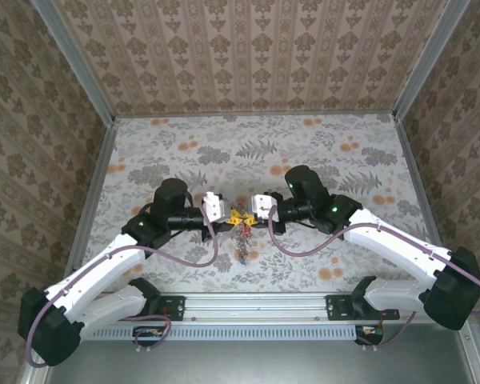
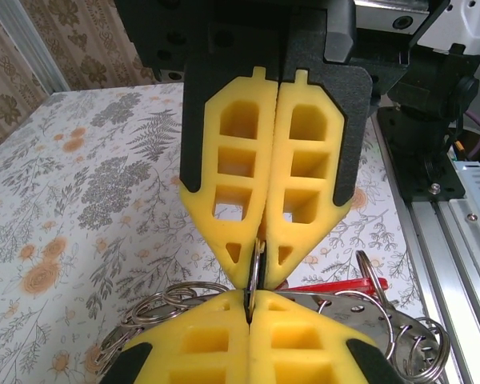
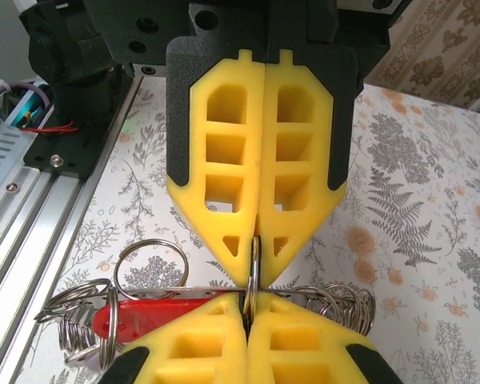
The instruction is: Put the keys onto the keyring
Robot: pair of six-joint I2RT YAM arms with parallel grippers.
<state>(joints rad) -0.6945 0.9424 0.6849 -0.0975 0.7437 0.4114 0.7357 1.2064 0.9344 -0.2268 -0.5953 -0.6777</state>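
the left gripper [image 2: 250,304] was pressed together, tip to tip with the right gripper [image 3: 246,306], which was likewise clamped. both pinched the keyring [image 3: 254,258], held edge-on between them over the middle of the table [image 1: 320,160]. keys [image 1: 242,238] and a red tag [image 3: 144,314] bunched just beneath. the ring looked light, stiff and slick, likely to twist, so it seemed best gripped on bare wire, clear of the keys.

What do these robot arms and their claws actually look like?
Both the left arm and right arm are white shells joined by chunky black joints, each with a purplish cable looping alongside. The left claw and right claw are each two bright yellow wedges with square hollows, backed in black.
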